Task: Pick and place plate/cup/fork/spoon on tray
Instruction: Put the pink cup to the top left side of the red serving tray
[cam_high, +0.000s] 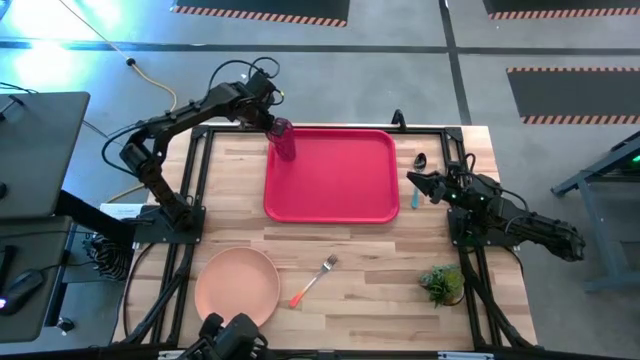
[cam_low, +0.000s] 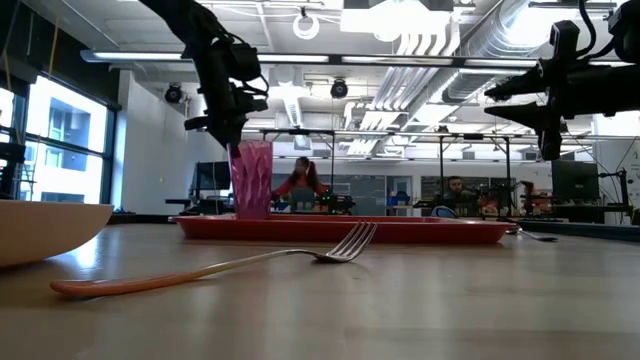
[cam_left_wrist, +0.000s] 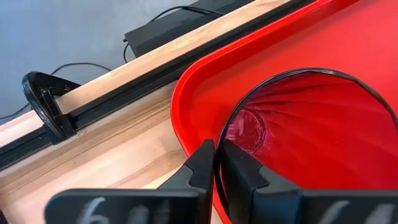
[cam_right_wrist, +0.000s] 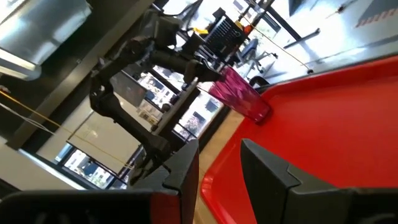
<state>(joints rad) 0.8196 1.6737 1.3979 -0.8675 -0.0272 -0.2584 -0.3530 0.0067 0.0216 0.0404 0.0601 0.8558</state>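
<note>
I have the left pincer (cam_left_wrist: 217, 165) clamped on the cup (cam_high: 284, 140) by its thin rim, at the tray (cam_high: 340, 195) corner; I judge it light, slick, crushable, while the right pincer (cam_high: 413, 179) waits apart.

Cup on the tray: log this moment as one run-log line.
left gripper: shut on cup rim | cup: upright at tray corner | right gripper: open, beside tray | plate, fork, spoon: on table

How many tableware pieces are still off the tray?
3: the plate at the table's near left, the fork beside it, and the spoon just right of the tray. The cup sits on the tray, gripped by the left gripper.
</note>
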